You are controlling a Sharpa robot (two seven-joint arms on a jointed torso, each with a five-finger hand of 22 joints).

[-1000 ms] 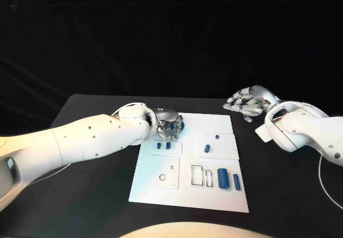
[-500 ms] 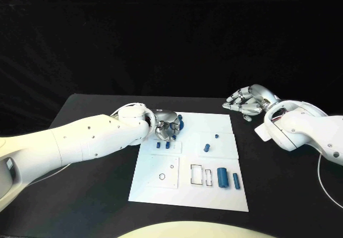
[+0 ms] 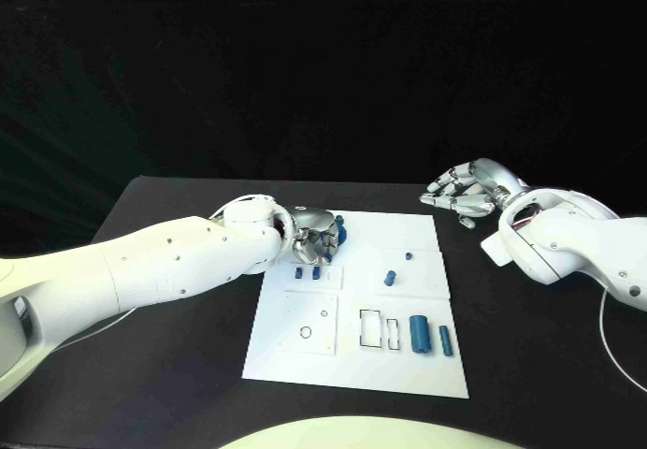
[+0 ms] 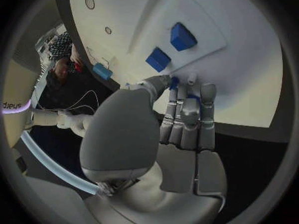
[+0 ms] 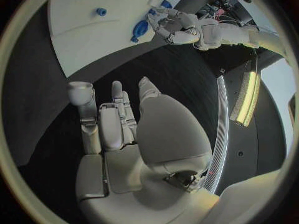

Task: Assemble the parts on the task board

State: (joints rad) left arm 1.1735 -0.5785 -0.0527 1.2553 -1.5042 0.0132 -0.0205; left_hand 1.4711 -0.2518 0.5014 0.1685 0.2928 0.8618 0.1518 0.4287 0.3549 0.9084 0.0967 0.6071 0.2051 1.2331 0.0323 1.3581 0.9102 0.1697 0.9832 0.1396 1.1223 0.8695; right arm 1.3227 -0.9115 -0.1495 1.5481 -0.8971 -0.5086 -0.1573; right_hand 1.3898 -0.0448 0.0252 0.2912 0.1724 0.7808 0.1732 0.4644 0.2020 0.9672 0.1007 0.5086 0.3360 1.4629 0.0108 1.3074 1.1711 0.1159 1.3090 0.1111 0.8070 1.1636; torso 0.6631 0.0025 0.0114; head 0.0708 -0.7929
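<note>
The white task board (image 3: 353, 360) lies mid-table. My left hand (image 3: 314, 238) hovers over its far left corner and pinches a blue part (image 3: 338, 227) between thumb and fingers; the left wrist view shows that part's tip (image 4: 174, 81) at the fingertips. Just nearer than the hand, two small blue blocks (image 3: 298, 273) (image 3: 316, 273) stand in a raised plate, also seen as blocks (image 4: 182, 36) (image 4: 158, 59). Another blue part (image 3: 390, 278) lies mid-board. Two long blue cylinders (image 3: 420, 334) (image 3: 445, 340) lie at the right. My right hand (image 3: 464, 194) hangs beyond the board's far right corner with loosely spread fingers (image 5: 115, 109), holding nothing.
Empty outlined slots (image 3: 369, 329) and a small oval hole (image 3: 306, 332) mark the board's near half. A tiny blue peg (image 3: 409, 254) stands on the far right plate. Black table (image 3: 176, 374) surrounds the board on all sides. My right forearm (image 3: 567, 243) lies over the table's right side.
My left hand has stayed nearly in place, its fingers closing further. The right hand has stayed put.
</note>
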